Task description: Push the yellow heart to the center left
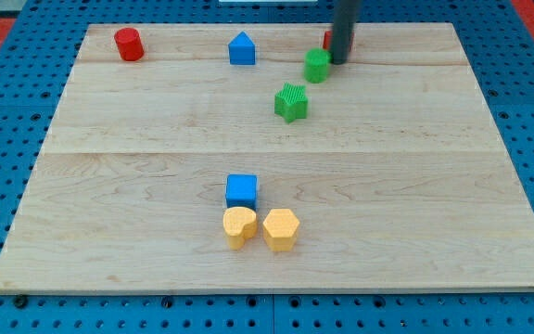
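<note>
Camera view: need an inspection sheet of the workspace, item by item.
Surface: pale wooden board on a blue pegboard base.
Job's things: yellow heart near the view's bottom centre, close beside a yellow hexagon, just below a blue cube.
Clutter: red cylinder top left; blue house-shaped block top centre; green star; small green block; a red block mostly hidden behind the rod.
Grippers: none; my tip sits at the view's top, just right of the small green block, far from the yellow heart.
Cables: nothing seen.
Surroundings: red patches at the top corners.
</note>
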